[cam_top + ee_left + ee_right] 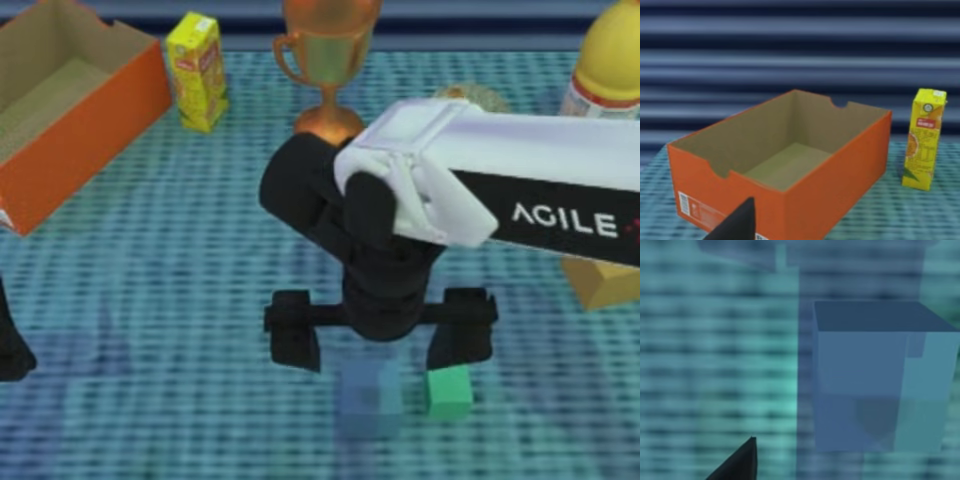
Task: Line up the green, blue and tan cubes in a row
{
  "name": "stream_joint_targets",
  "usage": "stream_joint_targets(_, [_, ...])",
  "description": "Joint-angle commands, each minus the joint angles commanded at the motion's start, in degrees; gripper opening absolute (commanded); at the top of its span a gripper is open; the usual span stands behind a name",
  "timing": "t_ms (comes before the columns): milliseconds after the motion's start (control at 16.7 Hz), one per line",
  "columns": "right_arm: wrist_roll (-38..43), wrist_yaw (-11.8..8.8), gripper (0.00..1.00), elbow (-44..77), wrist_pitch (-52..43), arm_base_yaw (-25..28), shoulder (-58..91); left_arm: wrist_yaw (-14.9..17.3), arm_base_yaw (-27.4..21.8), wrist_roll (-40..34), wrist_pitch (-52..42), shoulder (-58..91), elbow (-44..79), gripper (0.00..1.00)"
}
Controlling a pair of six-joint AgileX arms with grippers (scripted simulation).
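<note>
The right gripper (380, 345) sits at lower centre of the top view, fingers spread wide and holding nothing, poised directly over the matte dusty light-blue cube (368, 397); this straddling stance suggests either a grasp being prepared or a release just made, which cannot be told. The small matte mint-green cube (449, 391) stands just right of the blue one, apparently starting the row; the mustard-tan cube (605, 282) lies well apart at the right edge. The left gripper (12, 345) is parked at the left edge, its opening not discernible.
</note>
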Motion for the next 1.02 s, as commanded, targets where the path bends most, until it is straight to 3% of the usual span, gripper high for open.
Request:
stream_joint_targets(300, [-0.76, -0.01, 1.00, -0.01, 0.12, -0.90, 0.30, 0.00, 0.00, 0.00, 0.00, 0.00, 0.00, 1.00])
stream_joint_targets(480, [-6.34, -0.09, 1.00, 0.73, -0.10, -5.25, 0.83, 0.00, 0.00, 0.00, 0.00, 0.00, 0.00, 1.00])
stream_joint_targets(720, [-20.11, -0.34, 1.00, 1.87, -0.74, -15.92, 2.01, 0.00, 0.00, 0.00, 0.00, 0.00, 0.00, 1.00])
stream_joint_targets(1020, [-42.88, -0.66, 1.00, 2.93, -1.61, -31.80, 3.42, 0.00, 0.00, 0.00, 0.00, 0.00, 0.00, 1.00])
